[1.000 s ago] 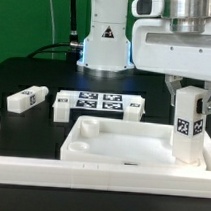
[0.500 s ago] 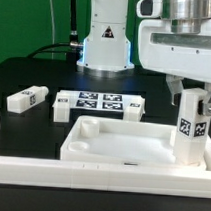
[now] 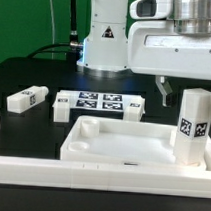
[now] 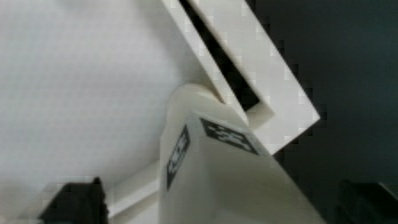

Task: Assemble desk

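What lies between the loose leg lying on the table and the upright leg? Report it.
In the exterior view, the marker board lies between the loose leg and the upright leg.

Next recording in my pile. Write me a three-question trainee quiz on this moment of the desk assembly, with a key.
1. True or false: the gripper is shut on the upright leg.
2. Where does the upright leg stand?
A. on the marker board
B. at the corner of the desk top on the exterior view's right
C. on the black table beside the lying leg
3. Fill in: the flat white item with several tags behind the desk top is the ____.

Key:
1. False. The wrist view shows the fingers spread wide on either side of the leg.
2. B
3. marker board
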You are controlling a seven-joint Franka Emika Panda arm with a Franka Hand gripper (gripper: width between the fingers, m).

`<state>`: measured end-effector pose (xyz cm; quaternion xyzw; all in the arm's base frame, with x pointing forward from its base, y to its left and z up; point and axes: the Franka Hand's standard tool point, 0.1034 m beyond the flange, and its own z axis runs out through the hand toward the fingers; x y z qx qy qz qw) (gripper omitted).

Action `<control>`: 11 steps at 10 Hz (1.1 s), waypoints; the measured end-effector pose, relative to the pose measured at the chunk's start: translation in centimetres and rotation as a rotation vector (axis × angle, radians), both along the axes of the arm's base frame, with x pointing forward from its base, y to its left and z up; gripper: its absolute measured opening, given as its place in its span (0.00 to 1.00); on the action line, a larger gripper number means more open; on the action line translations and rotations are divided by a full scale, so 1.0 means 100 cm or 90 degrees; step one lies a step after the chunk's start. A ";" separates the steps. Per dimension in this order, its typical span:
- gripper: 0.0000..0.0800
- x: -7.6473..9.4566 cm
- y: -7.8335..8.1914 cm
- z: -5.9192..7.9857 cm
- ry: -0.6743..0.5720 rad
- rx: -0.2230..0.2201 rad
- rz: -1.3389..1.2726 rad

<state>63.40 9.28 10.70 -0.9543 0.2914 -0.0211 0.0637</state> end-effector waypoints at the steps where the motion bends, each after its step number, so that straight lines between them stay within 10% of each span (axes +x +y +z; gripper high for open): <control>1: 0.81 0.000 0.001 0.001 -0.006 -0.004 0.058; 11: 0.81 0.002 -0.003 0.000 -0.048 -0.084 0.587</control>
